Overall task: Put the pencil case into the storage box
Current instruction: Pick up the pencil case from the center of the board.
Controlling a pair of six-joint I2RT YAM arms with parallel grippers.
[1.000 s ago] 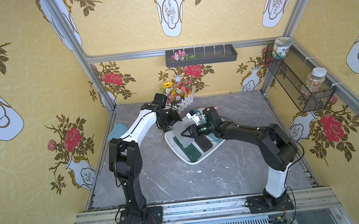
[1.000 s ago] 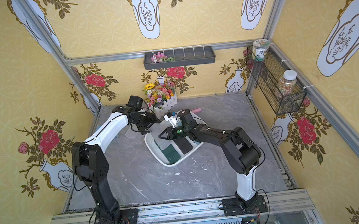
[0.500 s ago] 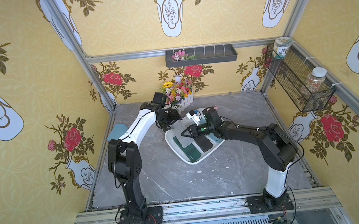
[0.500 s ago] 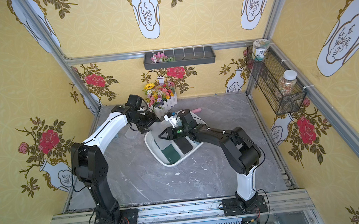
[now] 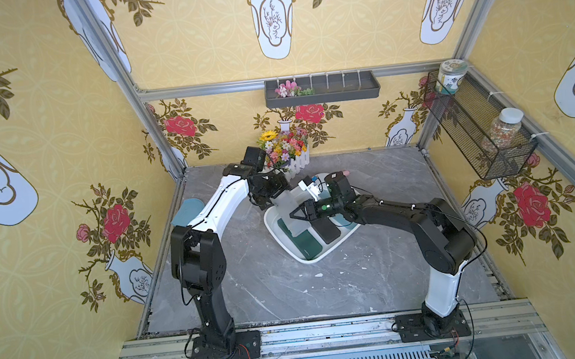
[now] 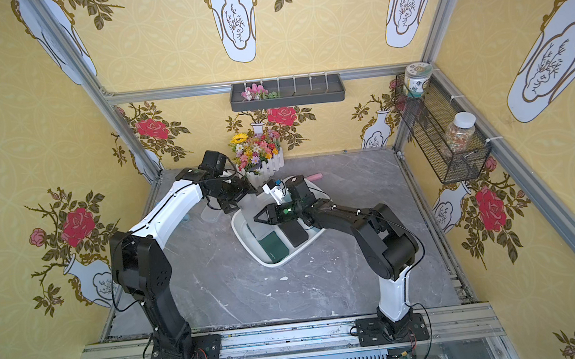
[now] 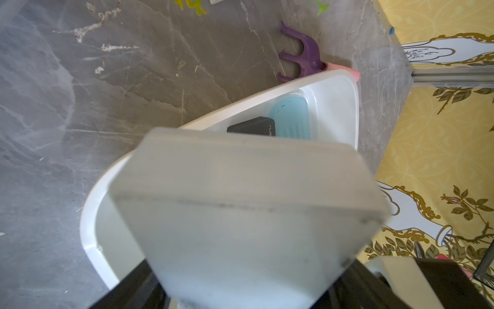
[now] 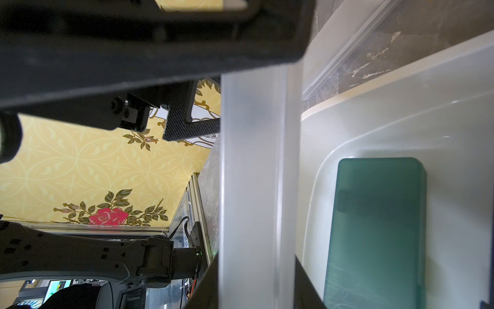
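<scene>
The pencil case (image 5: pixel 285 204), a frosted hard shell, hung tilted over the storage box (image 5: pixel 308 259), lower end dipping inside. Judged light, stiff and slick, best pinched across its thin sides. The right gripper (image 5: pixel 296 214) was clamped on its narrow edge. The left gripper (image 5: pixel 275 198) flanked the upper end; whether it gripped could not be told. The arms hid whether the case reached the box floor

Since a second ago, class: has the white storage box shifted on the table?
No visible shift. In a top view the storage box sits as before, its far end near the white-fenced flower planter.
</scene>
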